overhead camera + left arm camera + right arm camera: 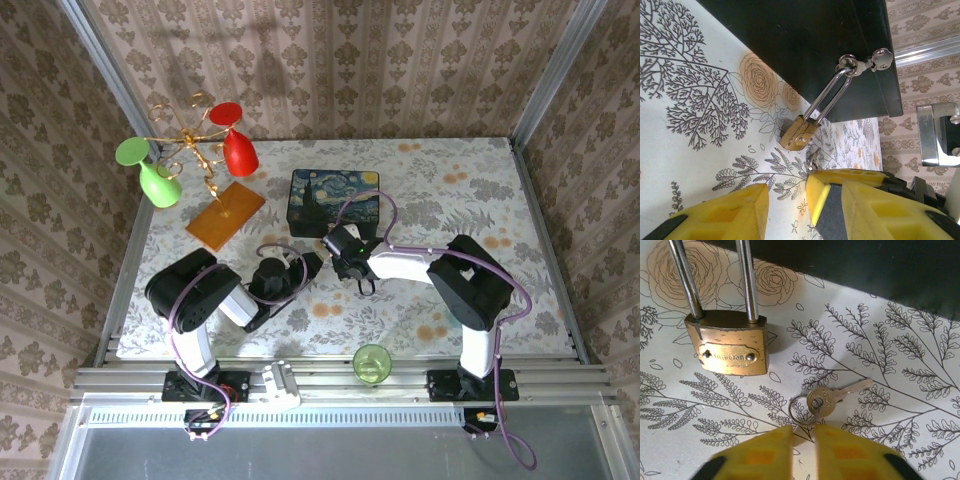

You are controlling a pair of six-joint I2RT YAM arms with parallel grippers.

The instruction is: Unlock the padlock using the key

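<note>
Pinching one key (832, 397) by its ring, right gripper (802, 432), left gripper (786, 189) half-open, empty, one padlock (727, 350).

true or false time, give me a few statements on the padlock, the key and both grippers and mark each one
1. The padlock is hooked by its shackle through the clasp of the dark box. True.
2. The key sits in the padlock's keyhole. False: it lies flat on the tablecloth, apart from the padlock.
3. The left gripper is clamped on the padlock. False: its fingers stand apart, short of the padlock.
4. The right gripper has its fingertips nearly together at the key's ring. True.
</note>
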